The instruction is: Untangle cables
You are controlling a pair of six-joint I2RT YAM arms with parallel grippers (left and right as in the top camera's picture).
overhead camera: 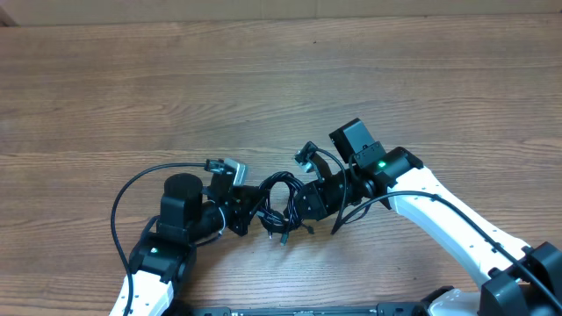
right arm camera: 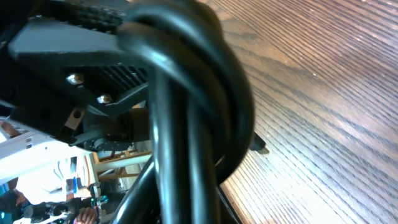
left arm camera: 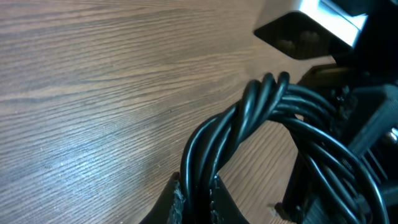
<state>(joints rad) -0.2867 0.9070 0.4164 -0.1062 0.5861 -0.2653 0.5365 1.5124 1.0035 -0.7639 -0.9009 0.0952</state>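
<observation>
A tangle of black cables (overhead camera: 279, 202) hangs between my two grippers near the table's front middle. My left gripper (overhead camera: 247, 209) is shut on the left side of the bundle; the left wrist view shows the twisted cables (left arm camera: 236, 124) clamped between its fingers (left arm camera: 198, 202). My right gripper (overhead camera: 303, 202) holds the right side of the bundle; in the right wrist view thick black cables (right arm camera: 186, 112) fill the frame and run down through the jaws (right arm camera: 199, 205). A loose plug end (overhead camera: 283, 235) dangles below the bundle.
The wooden table (overhead camera: 281, 88) stretches away behind the arms. The left arm's own black cable (overhead camera: 123, 197) loops out to the left. The right arm's white link (overhead camera: 457, 224) and its cable run to the front right.
</observation>
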